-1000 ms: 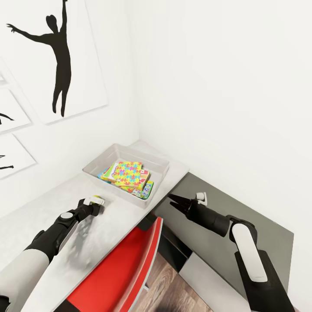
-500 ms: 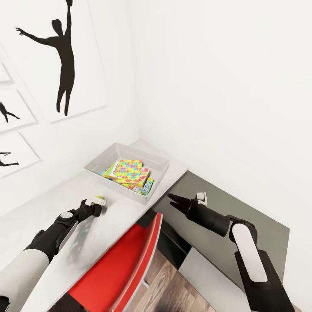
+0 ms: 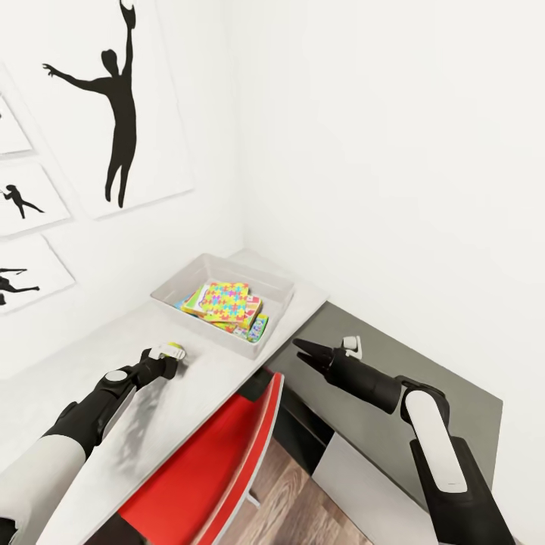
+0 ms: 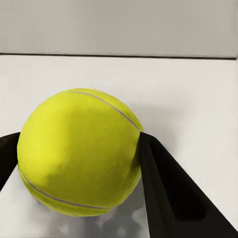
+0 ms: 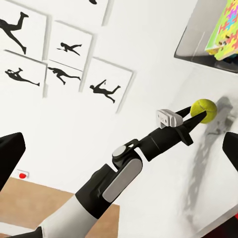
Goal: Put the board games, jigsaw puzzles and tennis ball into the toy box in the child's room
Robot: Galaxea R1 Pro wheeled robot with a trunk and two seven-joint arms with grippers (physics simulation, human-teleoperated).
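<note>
Head view: my left gripper (image 3: pixel 172 354) clamped on tennis ball (image 3: pixel 175 353), low over table (image 3: pixel 91 356). Toy box (image 3: pixel 266 277) sits ahead, toward corner, puzzles and games already inside. Left arm nearer box.
Left wrist view: ball (image 4: pixel 79 151) squeezed between both fingers (image 4: pixel 163 183).
Right wrist view: I see ball (image 5: pixel 204 108) pinched. My right gripper (image 3: pixel 301 350) spread apart, holds nothing.

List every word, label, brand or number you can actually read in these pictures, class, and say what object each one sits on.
None can be read.
Game boxes under the jigsaw puzzle in the toy box: print too small and blurred.
Tennis ball in the left tool: seam lines, no lettering.
Wall pictures: black silhouettes, no text.
</note>
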